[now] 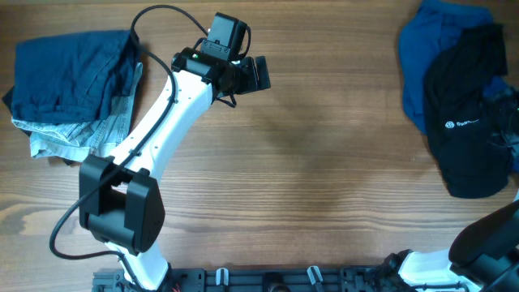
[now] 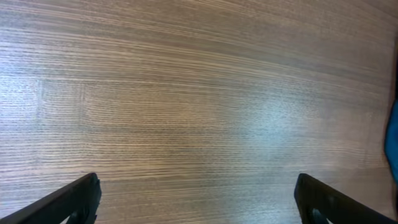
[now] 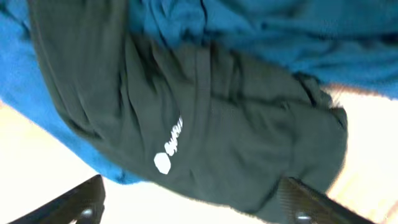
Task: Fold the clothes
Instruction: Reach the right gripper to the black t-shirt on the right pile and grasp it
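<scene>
Wood-grained tabletop (image 1: pixel 324 162) is shown across the whole overhead view. At the right edge of that frame the black garment (image 1: pixel 470 138) is seen crumpled and unfolded, laid partly over a bright blue garment (image 1: pixel 418 57), with its small white logo (image 1: pixel 448 125) and lettering turned upward. In the upper left, a dark blue garment (image 1: pixel 65 65) is heaped on a pale striped cloth (image 1: pixel 57 138).

The left gripper (image 1: pixel 255 73) is held over bare wood at upper centre. In its wrist view the fingers are spread wide apart.

The right arm (image 1: pixel 486 235) is seen only at the lower right corner and right edge of the overhead view. In the right wrist view the right gripper (image 3: pixel 191 183) is held over the black garment with its fingers apart. The logo is framed just above the gap between them, and whether the cloth is touched cannot be told.
</scene>
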Robot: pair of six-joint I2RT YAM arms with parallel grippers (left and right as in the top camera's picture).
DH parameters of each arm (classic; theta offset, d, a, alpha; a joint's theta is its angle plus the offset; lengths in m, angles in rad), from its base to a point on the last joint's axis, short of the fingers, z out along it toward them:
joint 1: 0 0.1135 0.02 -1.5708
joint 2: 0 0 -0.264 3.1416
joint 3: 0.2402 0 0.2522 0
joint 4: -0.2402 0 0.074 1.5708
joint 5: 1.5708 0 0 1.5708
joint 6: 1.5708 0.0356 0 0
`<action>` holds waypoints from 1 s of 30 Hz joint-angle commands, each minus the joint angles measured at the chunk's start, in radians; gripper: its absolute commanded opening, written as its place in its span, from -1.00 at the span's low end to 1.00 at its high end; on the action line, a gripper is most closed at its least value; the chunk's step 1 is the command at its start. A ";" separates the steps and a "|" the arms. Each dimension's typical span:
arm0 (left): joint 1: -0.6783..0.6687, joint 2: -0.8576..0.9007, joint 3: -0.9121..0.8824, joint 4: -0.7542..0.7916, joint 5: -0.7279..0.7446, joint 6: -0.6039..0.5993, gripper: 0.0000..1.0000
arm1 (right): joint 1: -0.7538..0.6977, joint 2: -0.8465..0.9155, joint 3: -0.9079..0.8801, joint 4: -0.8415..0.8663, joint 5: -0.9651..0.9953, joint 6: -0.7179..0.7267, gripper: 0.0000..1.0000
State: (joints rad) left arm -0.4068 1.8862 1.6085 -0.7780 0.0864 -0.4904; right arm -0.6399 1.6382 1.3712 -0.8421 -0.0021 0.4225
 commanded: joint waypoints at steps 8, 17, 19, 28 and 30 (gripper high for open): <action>-0.004 0.009 0.012 0.000 -0.018 -0.016 1.00 | 0.001 0.010 -0.363 0.515 -0.118 -0.030 0.50; -0.004 0.009 0.012 -0.002 -0.018 -0.015 1.00 | 0.007 0.010 -0.489 0.727 -0.156 0.003 -0.10; -0.004 0.009 0.012 -0.004 -0.018 -0.015 0.99 | 0.013 0.010 -0.489 0.730 -0.156 0.004 -0.40; -0.004 0.009 0.012 -0.024 -0.036 -0.015 1.00 | 0.022 0.010 -0.489 0.682 -0.104 0.025 0.16; -0.004 0.009 0.012 -0.027 -0.037 -0.015 1.00 | 0.022 0.015 -0.489 0.668 -0.076 0.026 0.20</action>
State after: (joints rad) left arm -0.4068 1.8866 1.6085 -0.8013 0.0711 -0.4923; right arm -0.6224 1.6394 0.8864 -0.1745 -0.1219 0.4316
